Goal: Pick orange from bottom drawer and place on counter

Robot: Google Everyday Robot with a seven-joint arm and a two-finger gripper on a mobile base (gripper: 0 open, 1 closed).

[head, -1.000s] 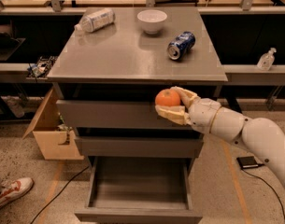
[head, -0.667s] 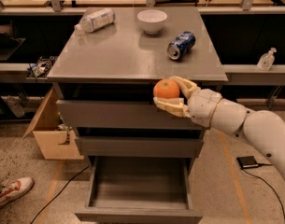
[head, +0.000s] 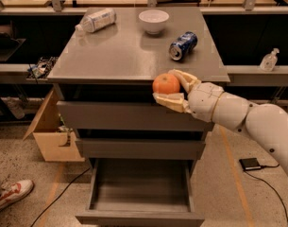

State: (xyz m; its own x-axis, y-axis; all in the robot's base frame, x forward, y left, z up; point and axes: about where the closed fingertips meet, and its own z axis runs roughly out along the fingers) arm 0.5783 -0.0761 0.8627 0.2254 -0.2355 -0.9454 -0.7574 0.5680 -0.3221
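Note:
The orange (head: 165, 84) is held in my gripper (head: 168, 88), whose cream fingers (head: 182, 78) close around it from the right. It hangs at the front edge of the grey counter (head: 124, 51), level with the edge and above the top drawer. The white arm reaches in from the lower right. The bottom drawer (head: 139, 193) is pulled open below, and its grey inside shows nothing in it.
On the counter lie a plastic bottle (head: 96, 21) on its side at the back left, a white bowl (head: 153, 21) at the back and a blue can (head: 183, 45) on its side at the right. A cardboard box (head: 51, 134) stands left of the cabinet. A shoe (head: 10, 195) shows at the lower left.
My gripper has carried the orange upward, from in front of the top drawer to the counter's front edge.

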